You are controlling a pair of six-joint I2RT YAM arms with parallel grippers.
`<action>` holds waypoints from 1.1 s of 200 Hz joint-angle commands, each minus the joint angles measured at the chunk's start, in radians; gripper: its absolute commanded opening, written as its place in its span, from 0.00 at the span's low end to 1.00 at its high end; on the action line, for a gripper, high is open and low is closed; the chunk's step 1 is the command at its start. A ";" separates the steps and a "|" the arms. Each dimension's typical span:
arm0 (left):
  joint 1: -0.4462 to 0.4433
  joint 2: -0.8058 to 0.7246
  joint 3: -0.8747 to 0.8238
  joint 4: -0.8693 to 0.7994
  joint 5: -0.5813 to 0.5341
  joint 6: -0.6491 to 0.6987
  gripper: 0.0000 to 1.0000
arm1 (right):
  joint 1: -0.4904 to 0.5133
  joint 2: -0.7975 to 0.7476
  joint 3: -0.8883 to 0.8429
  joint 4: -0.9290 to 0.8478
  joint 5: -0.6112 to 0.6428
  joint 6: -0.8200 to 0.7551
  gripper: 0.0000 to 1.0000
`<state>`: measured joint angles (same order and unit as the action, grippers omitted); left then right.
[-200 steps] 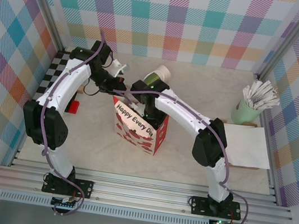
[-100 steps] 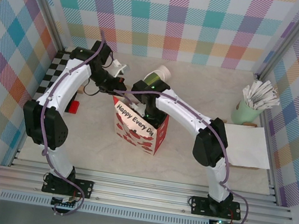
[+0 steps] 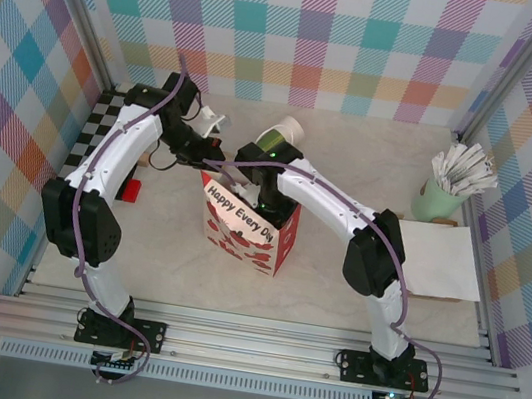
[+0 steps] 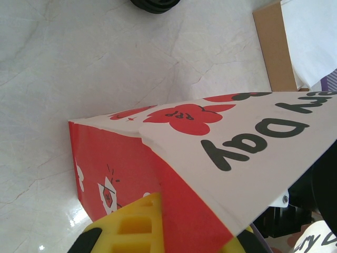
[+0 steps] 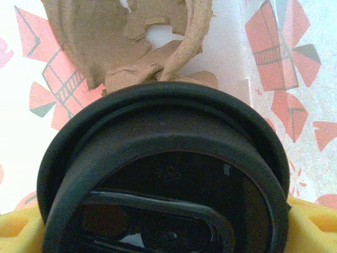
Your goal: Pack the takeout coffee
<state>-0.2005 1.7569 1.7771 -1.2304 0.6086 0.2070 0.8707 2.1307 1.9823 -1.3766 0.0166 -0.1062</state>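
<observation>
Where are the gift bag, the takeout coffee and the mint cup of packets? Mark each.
gift bag [image 3: 238, 217]: top external view, white lettered face.
takeout coffee [image 5: 168, 174]: right wrist view, middle of its black lid.
mint cup [image 3: 435, 202]: top external view, its side wall.

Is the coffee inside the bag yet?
Inside. Right wrist view: the takeout coffee sits between the jaws of the right gripper, with printed walls of the gift bag around it.

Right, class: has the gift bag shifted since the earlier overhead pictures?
No. The gift bag stands just as far left of the green packet holder as before, in the overhead view.
</observation>
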 commanded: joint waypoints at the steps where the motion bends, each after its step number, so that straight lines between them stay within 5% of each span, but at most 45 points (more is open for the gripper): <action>1: 0.010 0.001 0.017 0.004 0.013 0.029 0.00 | 0.007 0.125 -0.085 -0.002 0.022 -0.022 0.53; 220: 0.013 -0.005 0.001 0.008 0.012 0.028 0.00 | 0.006 0.108 -0.066 0.019 0.026 -0.013 0.53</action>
<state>-0.2005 1.7569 1.7771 -1.2308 0.6083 0.2073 0.8703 2.1269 1.9850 -1.3693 0.0151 -0.1059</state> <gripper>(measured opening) 0.040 0.804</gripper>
